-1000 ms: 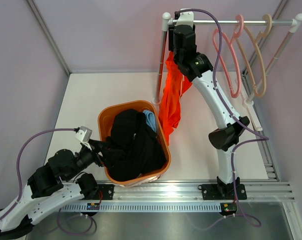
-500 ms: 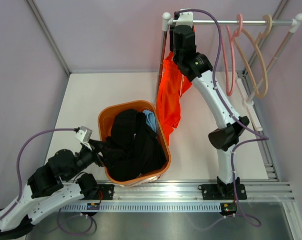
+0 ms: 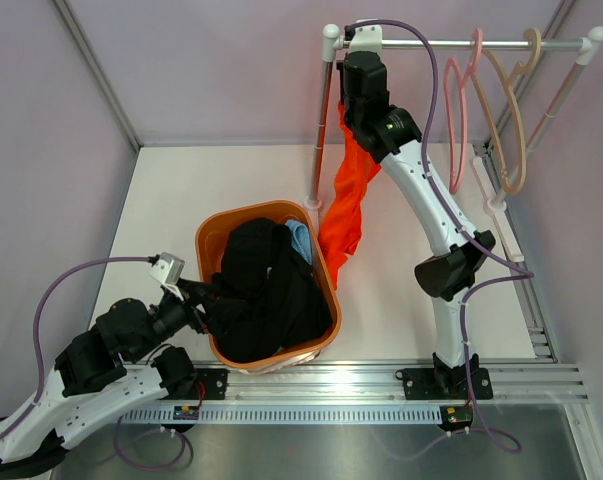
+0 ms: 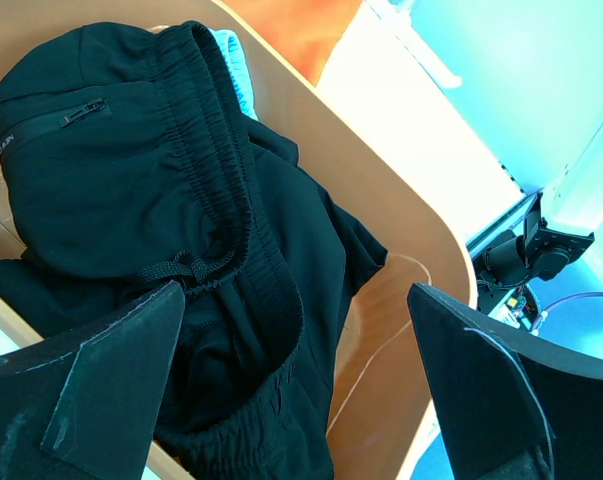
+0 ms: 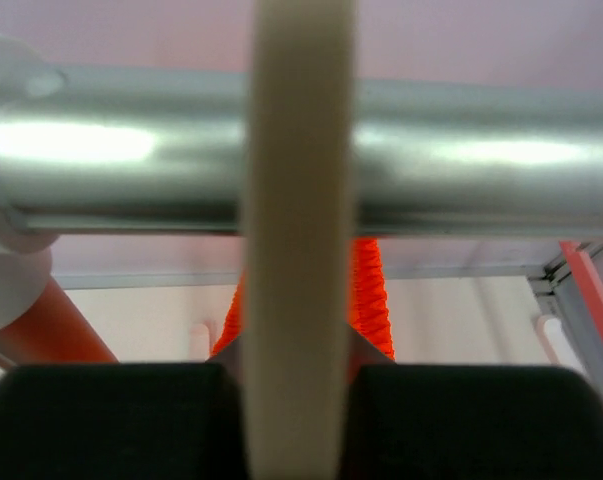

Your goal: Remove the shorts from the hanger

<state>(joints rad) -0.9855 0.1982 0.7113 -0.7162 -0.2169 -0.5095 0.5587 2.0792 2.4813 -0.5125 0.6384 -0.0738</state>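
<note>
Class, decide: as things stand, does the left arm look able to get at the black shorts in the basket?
Probably yes: the open left pincer sits at the basket rim, black shorts topmost, nothing between.

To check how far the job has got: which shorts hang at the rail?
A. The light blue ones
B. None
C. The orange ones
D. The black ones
C: the orange shorts hang from the hanger on the rail, while the black shorts and blue shorts lie in the basket.
</note>
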